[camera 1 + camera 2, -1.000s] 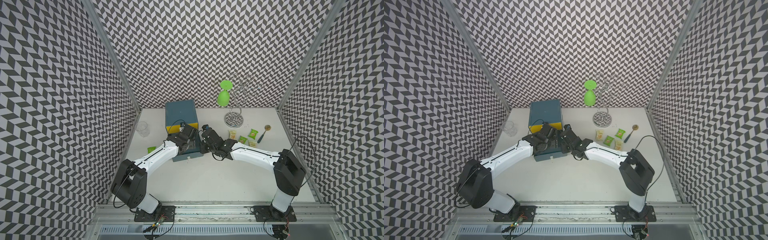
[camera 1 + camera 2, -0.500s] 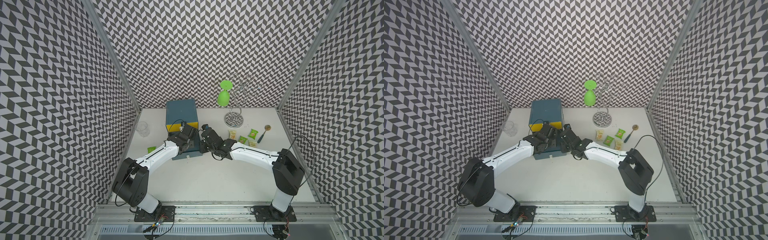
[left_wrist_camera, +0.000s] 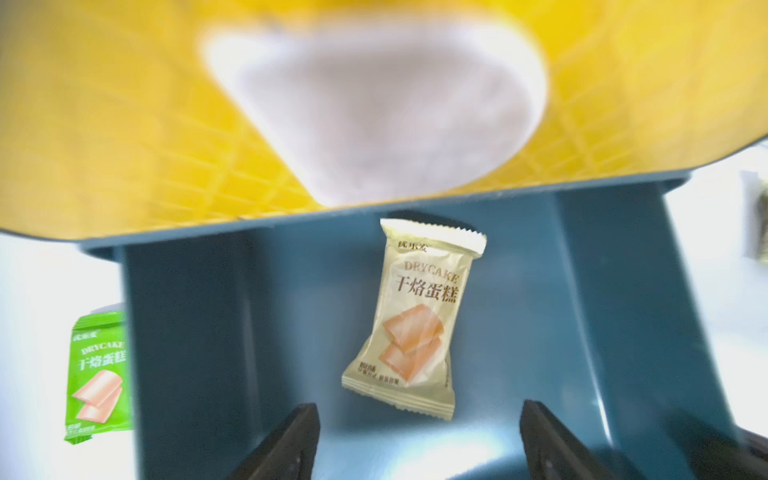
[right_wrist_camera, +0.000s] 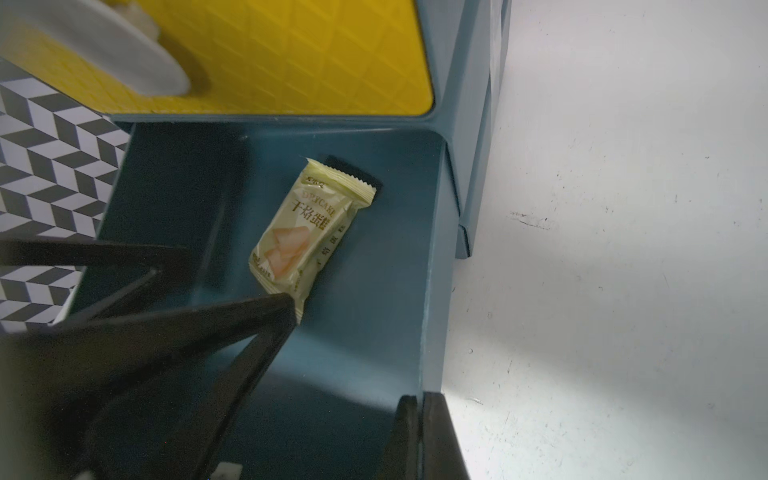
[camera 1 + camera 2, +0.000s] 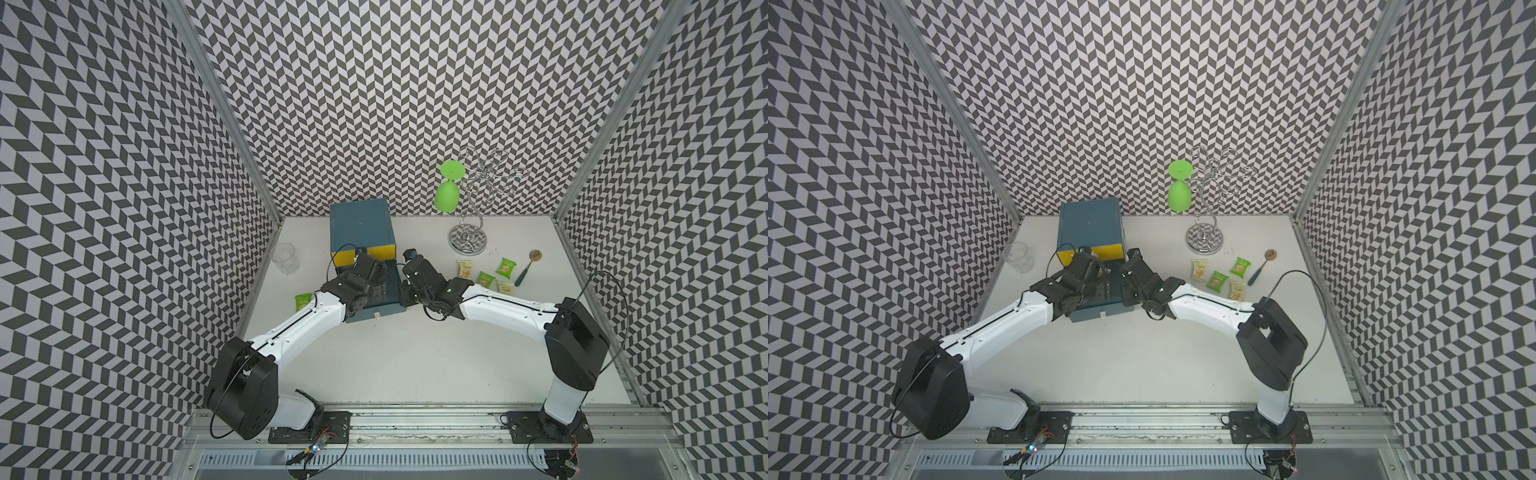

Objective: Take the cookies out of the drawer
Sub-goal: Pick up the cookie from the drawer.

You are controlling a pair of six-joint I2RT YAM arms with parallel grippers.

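The blue drawer [image 5: 376, 314] [image 5: 1096, 314] stands pulled out under the cabinet's yellow front. On its floor [image 3: 228, 332] lies a cream-yellow cookie packet [image 3: 415, 316] [image 4: 303, 232]. My left gripper [image 3: 417, 449] [image 5: 374, 284] hovers open just short of the cream packet, holding nothing. My right gripper [image 4: 420, 401] [image 5: 405, 289] is shut on the drawer's side wall [image 4: 432, 291]. Several cookie packets [image 5: 486, 279] [image 5: 1217, 280] lie on the table to the right. A green one [image 5: 303, 301] [image 3: 97, 374] lies left of the drawer.
The blue cabinet [image 5: 360, 224] stands at the back. A clear cup [image 5: 284, 257] sits to its left. A chrome rack [image 5: 467, 241] with a hanging green glass [image 5: 448, 195] is at the back right. A spoon [image 5: 527, 266] lies beside the packets.
Both arms stay over the drawer almost where they were. The right gripper keeps its hold on the drawer wall.
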